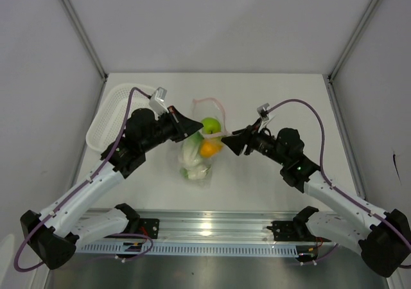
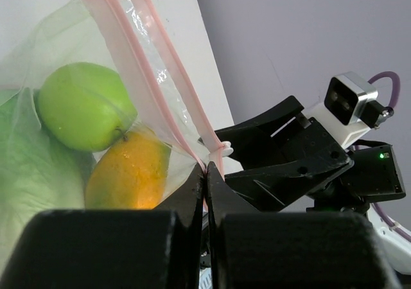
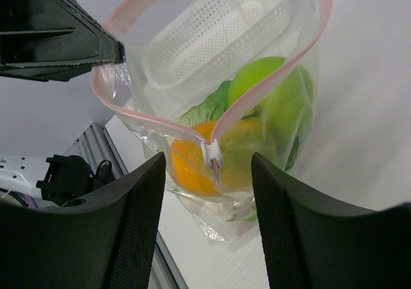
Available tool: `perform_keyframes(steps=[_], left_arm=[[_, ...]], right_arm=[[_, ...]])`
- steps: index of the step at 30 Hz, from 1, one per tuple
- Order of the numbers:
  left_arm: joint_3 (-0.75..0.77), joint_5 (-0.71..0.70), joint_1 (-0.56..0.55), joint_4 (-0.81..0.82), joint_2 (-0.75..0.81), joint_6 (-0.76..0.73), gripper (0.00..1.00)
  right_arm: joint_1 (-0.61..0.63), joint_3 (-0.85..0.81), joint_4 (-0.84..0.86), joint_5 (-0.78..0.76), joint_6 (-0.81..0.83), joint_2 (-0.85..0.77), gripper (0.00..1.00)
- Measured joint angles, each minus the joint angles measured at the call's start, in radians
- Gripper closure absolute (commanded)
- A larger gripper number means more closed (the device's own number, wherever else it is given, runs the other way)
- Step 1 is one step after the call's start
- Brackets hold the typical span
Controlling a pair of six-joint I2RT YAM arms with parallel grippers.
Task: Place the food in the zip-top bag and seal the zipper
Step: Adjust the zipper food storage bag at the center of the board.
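The clear zip-top bag (image 1: pixel 200 141) lies mid-table and holds the green apple (image 1: pixel 210 125), the orange fruit (image 1: pixel 210 148) and the leafy cabbage (image 1: pixel 192 155). I cannot tell a cauliflower piece apart from them. The bag's mouth stands open, and its pink zipper strip (image 3: pixel 151 124) forms a loop. My left gripper (image 2: pixel 207 171) is shut on the strip at the mouth's edge. It also shows in the top view (image 1: pixel 196 130). My right gripper (image 3: pixel 207 173) is open, and the strip's white slider (image 3: pixel 212 154) sits just ahead between its fingers. In the top view the right gripper (image 1: pixel 227 141) is at the bag's right side.
A white mesh basket (image 1: pixel 114 112) stands at the back left, beside the left arm. It shows through the bag in the right wrist view (image 3: pixel 225 32). The metal rail (image 1: pixel 205 231) runs along the near edge.
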State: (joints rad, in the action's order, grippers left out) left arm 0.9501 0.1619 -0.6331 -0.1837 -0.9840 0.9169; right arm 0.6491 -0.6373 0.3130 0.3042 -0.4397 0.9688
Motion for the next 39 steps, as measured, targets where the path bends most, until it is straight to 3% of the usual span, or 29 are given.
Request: perform_keyframes(steps=[11,14,17,20,22,30,39], left_arm=[[0.01,0.0,0.0,-0.006,-0.006,0.0,0.99],[0.019,0.001,0.0,-0.008,-0.015,0.0,0.99],[0.025,0.001,0.0,-0.013,-0.016,0.0,0.99],[0.026,0.0,0.0,-0.014,-0.016,0.0,0.99],[0.026,0.0,0.0,-0.014,-0.016,-0.001,0.99],[0.026,-0.019,0.0,-0.043,0.018,-0.021,0.99],[-0.006,-0.101,-0.002,-0.125,0.122,-0.089,0.99]], right_arm=[[0.018,0.05,0.06,-0.008,-0.013,0.006,0.46],[0.018,0.051,0.077,-0.011,-0.016,0.023,0.67],[0.018,0.051,0.083,-0.025,-0.021,0.043,0.72],[0.018,0.044,0.08,-0.038,-0.011,0.061,0.85],[0.018,0.014,0.067,-0.042,0.006,0.083,1.0],[0.017,-0.181,-0.034,-0.035,0.114,0.148,1.0],[-0.016,-0.331,-0.152,0.147,0.23,0.2,1.0]])
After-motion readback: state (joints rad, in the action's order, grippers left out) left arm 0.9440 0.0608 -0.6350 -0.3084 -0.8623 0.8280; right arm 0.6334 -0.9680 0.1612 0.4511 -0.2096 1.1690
